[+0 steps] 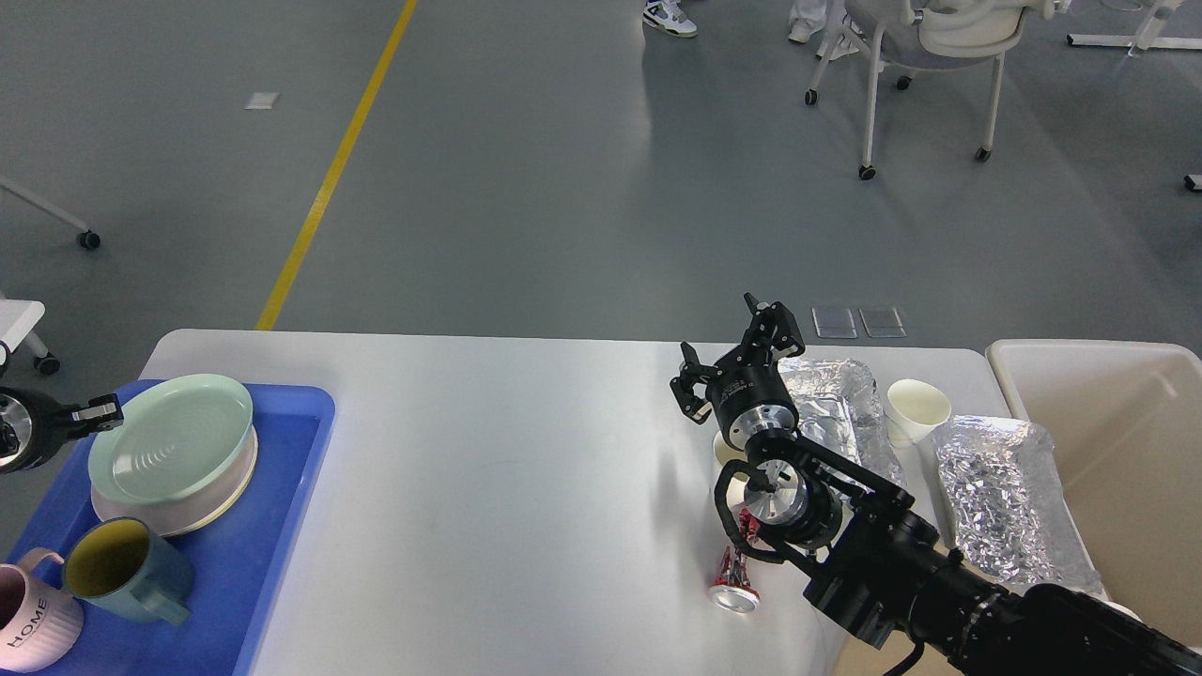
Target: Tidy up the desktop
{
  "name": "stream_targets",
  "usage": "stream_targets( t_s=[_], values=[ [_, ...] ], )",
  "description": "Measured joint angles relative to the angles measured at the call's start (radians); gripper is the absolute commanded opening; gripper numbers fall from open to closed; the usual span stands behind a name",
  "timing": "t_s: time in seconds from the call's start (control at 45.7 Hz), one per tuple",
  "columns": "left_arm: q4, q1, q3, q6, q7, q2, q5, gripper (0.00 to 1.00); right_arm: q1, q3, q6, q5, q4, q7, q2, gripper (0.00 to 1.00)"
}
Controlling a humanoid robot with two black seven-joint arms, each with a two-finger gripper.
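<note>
The white desktop (488, 469) fills the middle of the head view. My right gripper (728, 347) is open and empty, held above the desktop's right part. Under and beside it lie a crumpled foil tray (831, 404), a second foil tray (1005, 498), a white paper cup (918, 408), another white cup (721, 453) partly hidden by my arm, and a crushed red can (737, 577). My left gripper (101, 413) is at the far left, right at the rim of a pale green bowl (174, 446); its fingers cannot be told apart.
A blue tray (282, 526) at the left holds the green bowl stacked on a white one, a teal mug (127, 568) and a pink mug (33, 620). A beige bin (1108, 441) stands off the right edge. Chairs stand on the floor beyond.
</note>
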Motion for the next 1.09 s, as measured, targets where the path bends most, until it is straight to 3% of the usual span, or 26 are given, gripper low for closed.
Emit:
stream_targets(
  t_s=[0.285, 0.394, 0.591, 0.766, 1.094],
  values=[
    [-0.002, -0.001, -0.016, -0.008, -0.002, 0.0, 0.003, 0.95, 0.0, 0.0, 0.0, 0.0, -0.001, 0.0, 0.0, 1.0],
    [-0.019, -0.006, -0.063, -0.016, -0.005, 0.014, 0.004, 0.96, 0.0, 0.0, 0.0, 0.0, -0.001, 0.0, 0.0, 1.0],
    [-0.093, -0.011, -0.339, -0.066, -0.005, 0.137, 0.005, 0.96, 0.0, 0.0, 0.0, 0.0, -0.002, 0.0, 0.0, 1.0],
    [-0.119, -0.005, -0.581, -0.159, -0.009, 0.231, 0.005, 0.96, 0.0, 0.0, 0.0, 0.0, -0.002, 0.0, 0.0, 1.0],
    [-0.125, 0.077, -0.785, -0.328, -0.004, 0.271, 0.015, 0.96, 0.0, 0.0, 0.0, 0.0, 0.0, 0.0, -0.001, 1.0]
  ],
)
